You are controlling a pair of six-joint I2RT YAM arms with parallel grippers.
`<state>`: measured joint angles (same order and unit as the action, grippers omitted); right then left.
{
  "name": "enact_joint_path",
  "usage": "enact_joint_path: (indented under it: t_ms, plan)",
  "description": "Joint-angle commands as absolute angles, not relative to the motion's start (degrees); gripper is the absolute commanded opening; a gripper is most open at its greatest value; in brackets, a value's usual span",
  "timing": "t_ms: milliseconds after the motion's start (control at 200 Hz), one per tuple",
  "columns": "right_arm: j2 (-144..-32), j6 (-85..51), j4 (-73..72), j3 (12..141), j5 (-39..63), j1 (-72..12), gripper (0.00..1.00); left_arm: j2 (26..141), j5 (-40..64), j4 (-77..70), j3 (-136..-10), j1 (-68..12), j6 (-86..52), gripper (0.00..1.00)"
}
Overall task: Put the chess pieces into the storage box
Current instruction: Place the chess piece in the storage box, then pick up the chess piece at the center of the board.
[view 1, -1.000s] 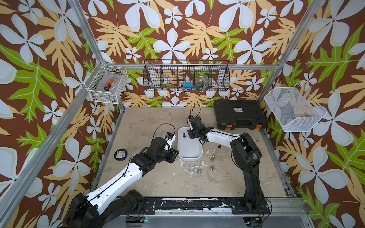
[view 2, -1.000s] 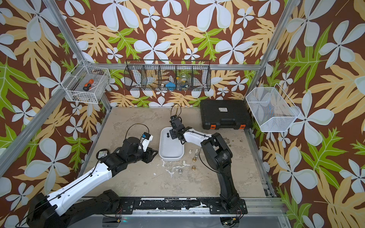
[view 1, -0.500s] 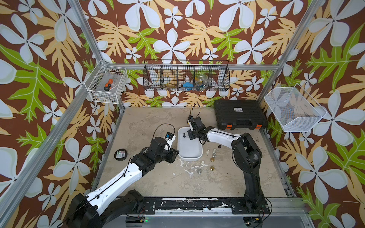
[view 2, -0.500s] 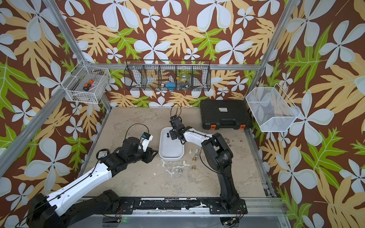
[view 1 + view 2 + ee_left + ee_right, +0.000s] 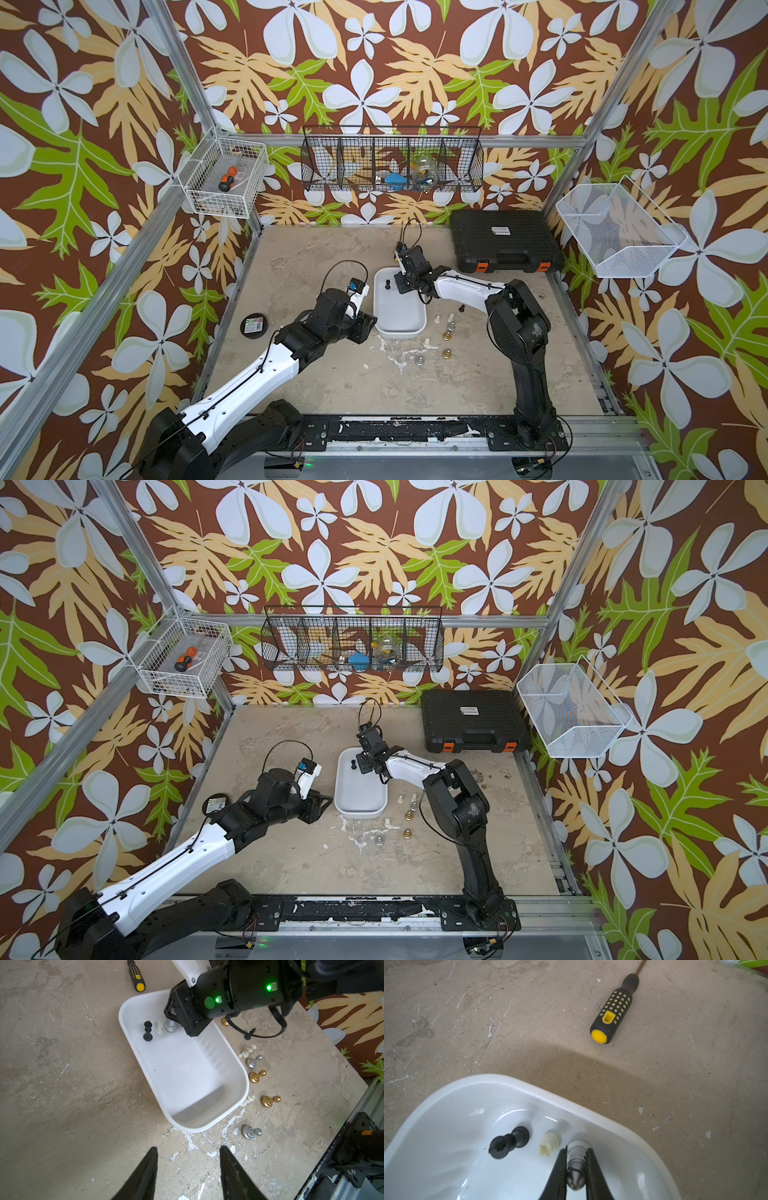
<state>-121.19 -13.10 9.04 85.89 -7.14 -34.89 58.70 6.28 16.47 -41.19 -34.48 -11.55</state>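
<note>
Counting: box (image 5: 187, 1076) 3 pcs (image 5: 148, 1031), outside 9

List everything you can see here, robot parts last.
storage box: one, white, table centre.
chess pieces in box: three, black, cream, silver.
chess pieces on table: nine, gold, silver, cream, black, beside box.
screwdrivers: two, black-yellow beyond box, orange-black in left basket.
case: one, black, back right.
round tin: one, black, left edge.
wire baskets: two white, side walls; one black, back wall.
left gripper: black, open, near box.
right gripper: black, shut on silver piece.
</note>
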Motion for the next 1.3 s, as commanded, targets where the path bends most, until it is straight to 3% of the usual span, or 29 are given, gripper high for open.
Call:
enact_joint_path:
  t_ms: [0,540,831,1001,1166,1296]
  plan:
    - [-121.6,-13.0,10.7,86.0,-8.1,-34.9,0.18,58.6,6.4,16.1,-41.4,-34.4,-11.2,0.5]
    - [-119.2,-12.2,11.1,86.7,-8.3,-34.9,0.38,58.5,6.4,16.2,-41.4,-34.4,-11.2,0.51]
    - [-108.3,-12.3,11.3,82.5,-5.7,-34.9,0.43,57.7,1.3,15.2,-41.6,-34.4,-14.0,0.49]
    - [-93.4,-16.8,5.4,67.9,-3.0,-33.7,0.45,61.8,-6.3,16.2,-46.6,-42.0,-15.7,0.46]
    - [-71.8,-19.1,-18.9,38.4,9.3,-33.2,0.47,68.3,-2.8,14.0,-50.3,-50.3,-19.0,0.34]
    - [-55.1,-21.4,-27.7,20.0,6.8,-33.3,0.47,73.5,-3.0,12.2,-51.1,-57.4,-19.8,0.33]
